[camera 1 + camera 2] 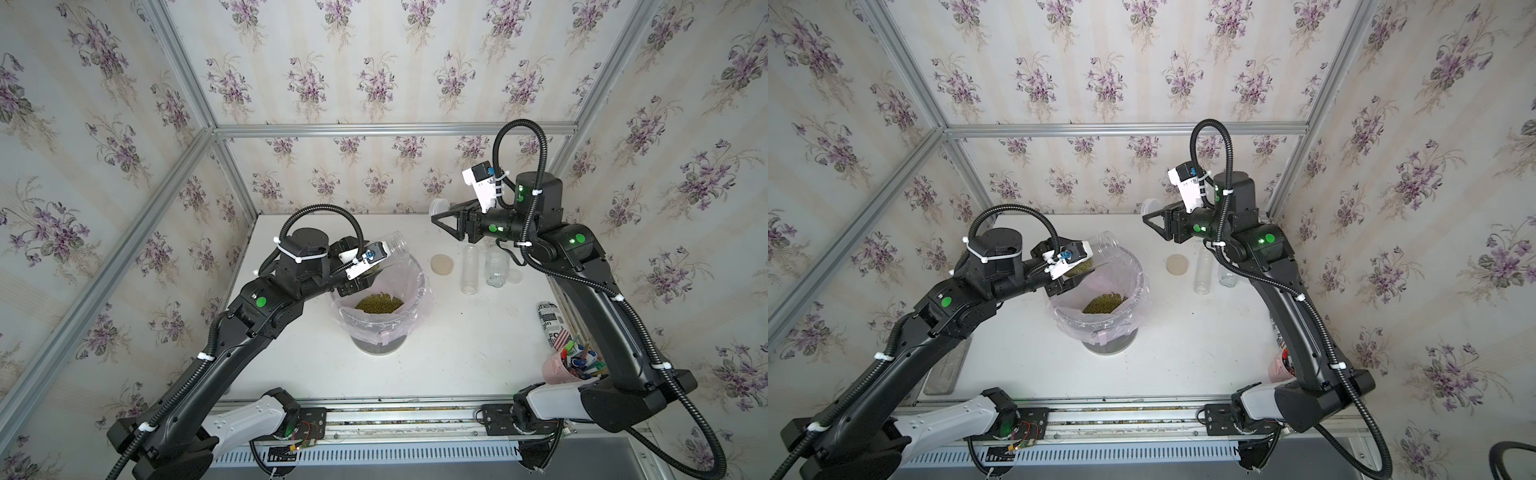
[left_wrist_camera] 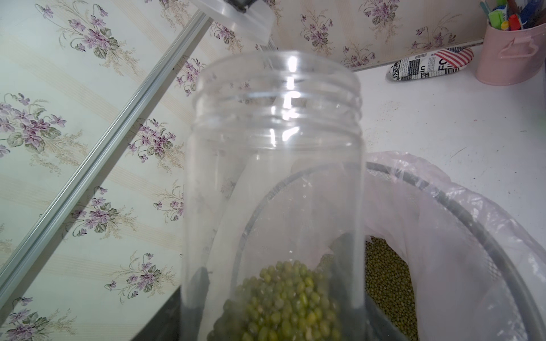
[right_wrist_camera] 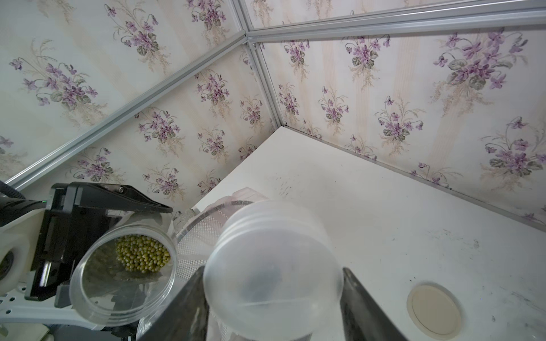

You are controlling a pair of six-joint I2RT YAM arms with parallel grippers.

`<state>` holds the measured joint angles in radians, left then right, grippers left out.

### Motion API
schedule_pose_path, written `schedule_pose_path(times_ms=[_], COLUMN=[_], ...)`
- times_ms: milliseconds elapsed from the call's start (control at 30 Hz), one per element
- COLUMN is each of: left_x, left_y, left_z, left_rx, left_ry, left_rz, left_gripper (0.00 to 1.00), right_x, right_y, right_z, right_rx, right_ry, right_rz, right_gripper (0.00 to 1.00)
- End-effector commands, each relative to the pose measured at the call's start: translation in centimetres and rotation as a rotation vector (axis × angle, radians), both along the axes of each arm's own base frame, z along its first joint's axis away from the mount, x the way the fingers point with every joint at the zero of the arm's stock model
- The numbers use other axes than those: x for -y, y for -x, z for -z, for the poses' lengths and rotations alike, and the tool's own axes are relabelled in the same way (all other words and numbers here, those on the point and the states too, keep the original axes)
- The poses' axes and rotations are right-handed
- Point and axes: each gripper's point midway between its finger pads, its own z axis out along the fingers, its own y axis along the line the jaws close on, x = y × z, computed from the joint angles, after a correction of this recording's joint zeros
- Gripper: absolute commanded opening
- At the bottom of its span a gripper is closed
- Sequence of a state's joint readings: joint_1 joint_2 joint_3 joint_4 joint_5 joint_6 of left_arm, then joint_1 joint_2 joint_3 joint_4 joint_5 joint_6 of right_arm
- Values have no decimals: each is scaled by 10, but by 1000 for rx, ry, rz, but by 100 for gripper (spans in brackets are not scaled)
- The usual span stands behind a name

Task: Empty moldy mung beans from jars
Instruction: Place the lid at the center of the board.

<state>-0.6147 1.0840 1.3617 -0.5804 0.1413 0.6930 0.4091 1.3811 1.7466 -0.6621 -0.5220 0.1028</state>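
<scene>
Clear plastic fills the left end effector (image 2: pixel 273 277): we see its jaws clamped on the lower body of an open jar (image 2: pixel 274 165), with the dark fingers (image 2: pixel 199 292) showing through the wall on either side. The jar is tilted, its threaded mouth lifted away from the wrist, and a clump of mung beans (image 2: pixel 283 304) lies against the wall at its base end. In both top views this jar hangs over the back left part of a mesh bin (image 1: pixel 378 349) lined with a pink plastic bag (image 1: pixel 405 328). More mung beans (image 1: pixel 379 302) lie in a yellowish-green heap at the bottom of the bag.

The right end effector (image 3: pixel 273 268) is up in the air toward the back of the white surface (image 1: pixel 457 357), well apart from the bin, and its jaws are closed on a whitish lid (image 1: pixel 439 206). Below and in front of it we find a tan lid (image 1: pixel 441 264) lying flat on the surface. Near that stand a tall narrow jar (image 1: pixel 469 270) and a shorter, wider jar (image 1: pixel 496 268), both upright, uncapped and empty. A small pale lid (image 1: pixel 515 276) lies next to the shorter one. Farther forward along the right edge, a black-and-white printed case with rounded ends lies flat, and a pink cup (image 1: pixel 557 370) of pens stands at the front corner.
</scene>
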Motion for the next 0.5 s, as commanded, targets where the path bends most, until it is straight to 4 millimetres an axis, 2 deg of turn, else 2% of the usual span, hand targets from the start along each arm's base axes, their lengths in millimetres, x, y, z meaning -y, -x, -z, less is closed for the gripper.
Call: schedule_pose_path(times_ms=[0,233,467], left_x=[0,1,-2], left_y=[-6,-7,-10], left_z=[-13,-11,-12], left_rx=[51,51,59], left_ry=[31,35,33], left_rz=[-18,-18,-38], left_gripper=[0,0,0], right_x=[7,21,45], right_y=[-3,-10,-30], right_z=[3,7,36], right_rx=[-18,-10,-128], right_ry=[14,49,84], right_rz=[51,131,229], right_gripper=[48,48,48])
